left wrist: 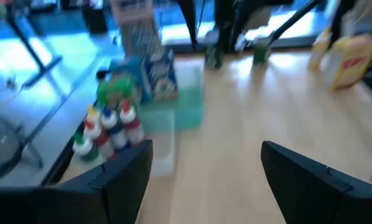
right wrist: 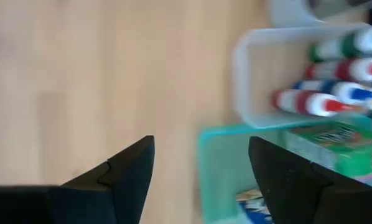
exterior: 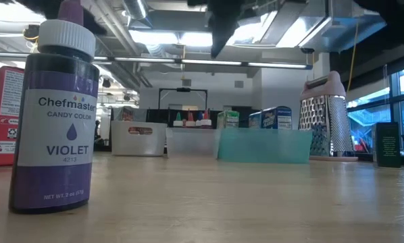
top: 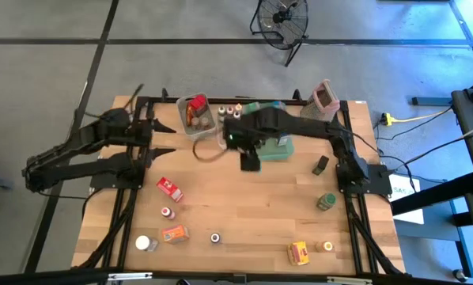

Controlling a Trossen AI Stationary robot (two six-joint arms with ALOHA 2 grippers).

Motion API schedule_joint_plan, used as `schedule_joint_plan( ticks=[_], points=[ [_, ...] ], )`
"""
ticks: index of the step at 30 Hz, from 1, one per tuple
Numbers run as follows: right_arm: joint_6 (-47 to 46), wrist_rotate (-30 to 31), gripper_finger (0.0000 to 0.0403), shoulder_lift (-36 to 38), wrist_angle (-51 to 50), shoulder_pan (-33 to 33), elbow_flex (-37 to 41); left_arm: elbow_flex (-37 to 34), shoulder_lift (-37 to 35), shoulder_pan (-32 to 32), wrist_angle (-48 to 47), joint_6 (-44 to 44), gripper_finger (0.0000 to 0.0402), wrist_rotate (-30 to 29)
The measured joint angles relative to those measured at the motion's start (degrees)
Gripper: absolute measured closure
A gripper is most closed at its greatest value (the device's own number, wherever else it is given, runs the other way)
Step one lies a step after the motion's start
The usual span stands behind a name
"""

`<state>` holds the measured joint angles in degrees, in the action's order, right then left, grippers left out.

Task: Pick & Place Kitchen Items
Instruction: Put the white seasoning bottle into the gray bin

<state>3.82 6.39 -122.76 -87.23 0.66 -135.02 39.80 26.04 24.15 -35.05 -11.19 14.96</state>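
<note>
Kitchen items lie scattered on the wooden table: a red box [top: 170, 188], an orange packet [top: 174, 233], a violet bottle [exterior: 53, 115], a yellow box [top: 299, 252], a green jar [top: 326, 201] and a dark box [top: 322, 165]. Small bottles with coloured caps [right wrist: 335, 99] stand in a clear bin [top: 228, 111]. My right gripper [top: 250, 162] hangs open above the table, pointing down beside the green tray [right wrist: 223, 162]; nothing is between its fingers [right wrist: 201, 146]. My left gripper [top: 167, 138] is open and empty at the table's left edge, facing the bins [left wrist: 208, 149].
A second clear bin [top: 197, 115] holds red packets at the far edge. Boxes stand in the green tray [top: 272, 146]. A metal grater with a pink top [top: 323, 99] stands at the far right. A small jar [top: 326, 246] and a white-capped jar [top: 143, 243] sit near the front.
</note>
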Motion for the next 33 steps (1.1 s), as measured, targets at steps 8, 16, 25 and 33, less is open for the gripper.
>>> schedule_joint_plan(
  ticks=[8, 16, 25, 33],
  points=[
    [-1.11, -0.56, 0.0141, 0.22, -0.74, -9.45, 0.12, 5.78, 2.67, -9.54, -0.45, 3.13, 0.0107, -0.37],
    [-3.00, -0.54, 0.0141, 0.20, -0.87, -16.28, 0.44, 8.08, 10.30, -22.23, 0.64, 11.09, 0.0107, -0.87],
    [-3.67, 2.24, 0.0141, 0.20, -0.85, -20.33, 0.44, 16.52, 24.31, -44.43, -15.89, 26.10, 0.0107, -22.46],
    [-3.99, 2.58, 0.0141, 0.20, 0.72, -21.20, 0.44, 29.09, 38.51, -60.02, -37.41, 51.42, 0.0107, -28.21]
  ],
)
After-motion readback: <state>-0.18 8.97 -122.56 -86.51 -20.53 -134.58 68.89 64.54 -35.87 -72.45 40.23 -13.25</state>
